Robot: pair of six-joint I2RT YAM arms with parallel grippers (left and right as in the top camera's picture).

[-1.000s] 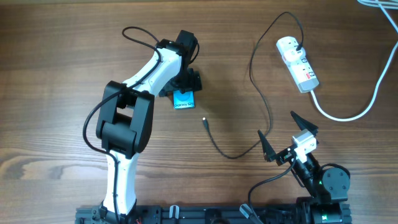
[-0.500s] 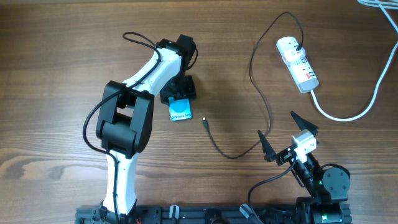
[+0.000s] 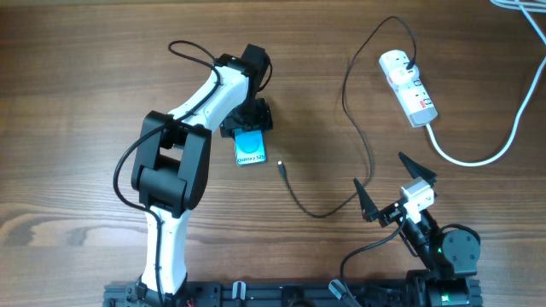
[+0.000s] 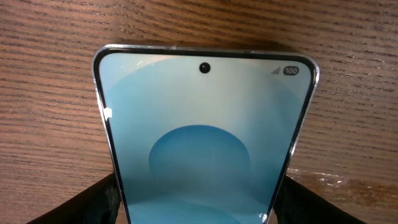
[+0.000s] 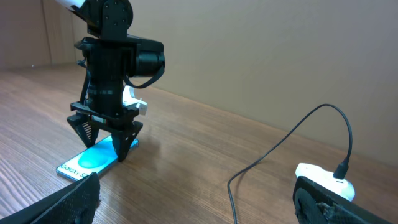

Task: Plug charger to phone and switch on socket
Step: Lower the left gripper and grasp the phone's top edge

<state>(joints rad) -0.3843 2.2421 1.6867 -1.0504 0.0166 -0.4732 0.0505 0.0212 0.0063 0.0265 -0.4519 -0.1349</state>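
Note:
The phone [image 3: 250, 150] lies flat on the wooden table with its cyan screen up and the white "Galaxy" strip at its near end. It also shows in the left wrist view [image 4: 205, 137] and the right wrist view [image 5: 87, 163]. My left gripper [image 3: 247, 126] stands over its far end, with a finger pressed against each long edge [image 4: 199, 208]. The charger's black plug [image 3: 281, 167] lies just right of the phone, and its thin cable [image 3: 345, 94] loops up to the white socket [image 3: 408, 87]. My right gripper [image 3: 380, 170] is open and empty near the front edge.
A thick white cord [image 3: 503, 136] curves from the socket towards the right table edge. The socket's end also shows in the right wrist view [image 5: 323, 177]. The black cable runs across the table between the two arms.
The left gripper and the phone have moved together towards the front of the table, closer to the charger plug. The right arm has not moved.

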